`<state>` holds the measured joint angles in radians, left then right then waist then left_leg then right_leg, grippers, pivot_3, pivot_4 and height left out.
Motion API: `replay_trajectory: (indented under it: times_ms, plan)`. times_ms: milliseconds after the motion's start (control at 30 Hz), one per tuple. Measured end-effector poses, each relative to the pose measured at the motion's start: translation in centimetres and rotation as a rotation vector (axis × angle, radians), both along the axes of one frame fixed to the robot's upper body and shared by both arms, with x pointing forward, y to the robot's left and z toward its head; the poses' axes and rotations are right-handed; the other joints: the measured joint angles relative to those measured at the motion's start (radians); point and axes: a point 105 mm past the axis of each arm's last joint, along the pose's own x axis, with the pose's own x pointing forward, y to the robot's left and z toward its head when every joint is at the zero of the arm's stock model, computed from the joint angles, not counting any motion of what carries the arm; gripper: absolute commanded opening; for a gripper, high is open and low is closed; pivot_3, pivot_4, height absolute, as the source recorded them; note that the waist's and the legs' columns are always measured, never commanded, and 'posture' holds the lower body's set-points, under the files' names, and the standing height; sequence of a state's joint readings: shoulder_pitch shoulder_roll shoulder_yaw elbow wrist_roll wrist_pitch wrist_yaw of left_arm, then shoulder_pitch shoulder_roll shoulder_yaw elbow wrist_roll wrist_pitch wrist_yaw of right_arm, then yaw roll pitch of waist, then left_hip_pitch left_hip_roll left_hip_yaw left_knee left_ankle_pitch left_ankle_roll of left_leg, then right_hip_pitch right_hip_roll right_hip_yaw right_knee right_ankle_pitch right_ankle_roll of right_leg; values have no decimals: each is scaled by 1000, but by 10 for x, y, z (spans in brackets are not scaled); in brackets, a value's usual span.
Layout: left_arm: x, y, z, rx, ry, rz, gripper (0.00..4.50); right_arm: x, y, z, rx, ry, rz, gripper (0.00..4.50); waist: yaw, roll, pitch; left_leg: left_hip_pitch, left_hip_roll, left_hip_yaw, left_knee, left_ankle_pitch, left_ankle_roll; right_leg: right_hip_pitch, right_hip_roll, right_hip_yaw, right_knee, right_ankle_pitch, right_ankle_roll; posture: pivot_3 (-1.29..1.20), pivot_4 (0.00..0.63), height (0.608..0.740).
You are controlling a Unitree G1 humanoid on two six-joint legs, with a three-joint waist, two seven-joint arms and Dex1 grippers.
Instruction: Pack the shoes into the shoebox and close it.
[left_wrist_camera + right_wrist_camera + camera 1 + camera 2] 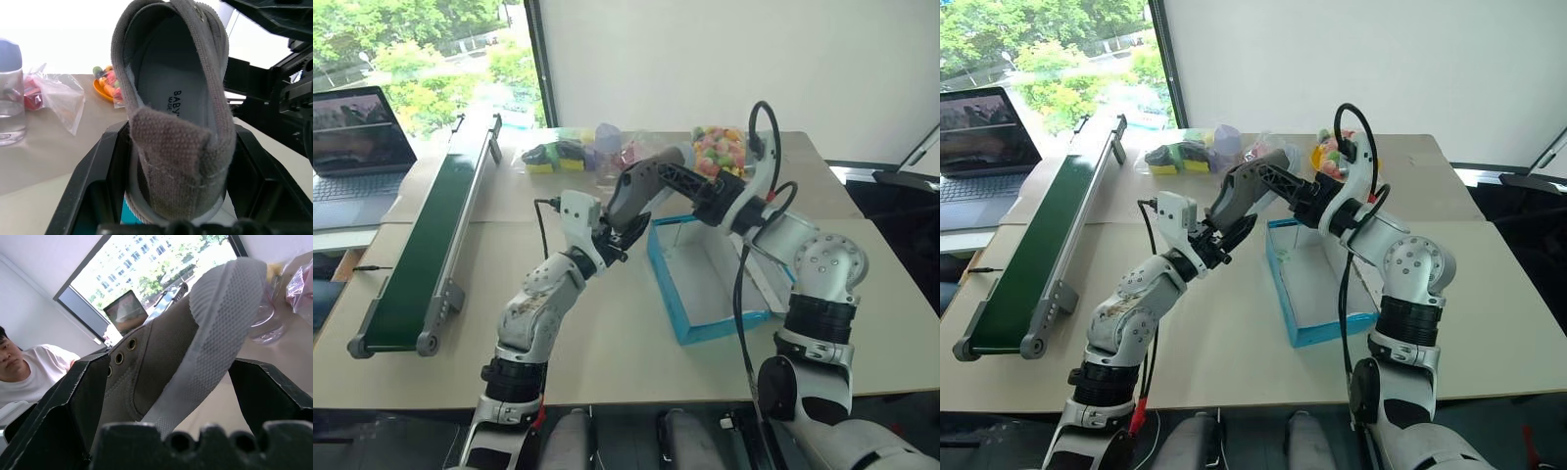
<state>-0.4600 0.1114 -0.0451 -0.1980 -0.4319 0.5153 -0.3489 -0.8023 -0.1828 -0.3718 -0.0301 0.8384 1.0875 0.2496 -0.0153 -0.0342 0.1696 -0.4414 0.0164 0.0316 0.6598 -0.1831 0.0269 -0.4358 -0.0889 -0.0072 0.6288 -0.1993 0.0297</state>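
The bench point(636, 323) carries one long green conveyor belt point(431, 245) along its left edge, one open laptop point(357, 147) off its far left corner, and one blue shoebox point(677, 294) lying open towards the right, its pale inside bare; along the far edge stand a bag of coloured sweets point(720, 147), a clear bottle point(11, 98) and a crumpled plastic bag point(54, 95); one grey shoe point(176, 117) hangs in the air above the bench just left of the shoebox's near-left wall, held between both arms; the left gripper point(615, 245) has its jaws clamped on the heel, the shoe's opening facing the wrist camera; the right gripper point(641, 191) stands wide around the forepart, white sole point(215, 333) and brass eyelets showing between its jaws, though whether they press it I cannot tell; the insole reads "BABY" and "MADE", the rest hidden; a person in a white shirt point(29, 377) sits beyond.
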Motion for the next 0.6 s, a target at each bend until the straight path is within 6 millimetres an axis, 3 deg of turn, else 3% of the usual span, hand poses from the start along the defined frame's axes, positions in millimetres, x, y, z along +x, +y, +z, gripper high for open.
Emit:
replay_trajectory:
  times_ms: [200,233,267,467,600]
  plan:
    - [0,3,7,19,-13,0,2366,2,-7,0,8,2,-37,4500,1,0,0,0,0,0,0,0,0,0,0,1,-1,0,0,0,150,740]
    - [-1,2,8,20,-15,-2,2361,3,-7,0,10,1,-40,3994,1,0,0,0,0,0,0,0,0,0,0,1,-1,0,0,0,150,740]
    - [-1,1,8,20,-15,-4,2361,3,-7,0,14,0,-42,3879,1,0,0,0,0,0,0,0,0,0,0,1,-1,0,0,0,150,740]
    - [-5,-2,6,15,8,-14,2361,5,-8,1,34,-1,-56,1799,1,0,0,0,0,0,0,0,0,0,0,1,-1,0,0,0,150,740]
    - [-5,-3,2,16,33,-16,2361,6,-5,-2,40,9,-48,692,1,0,0,0,0,0,0,0,0,0,0,1,-1,0,0,0,150,740]
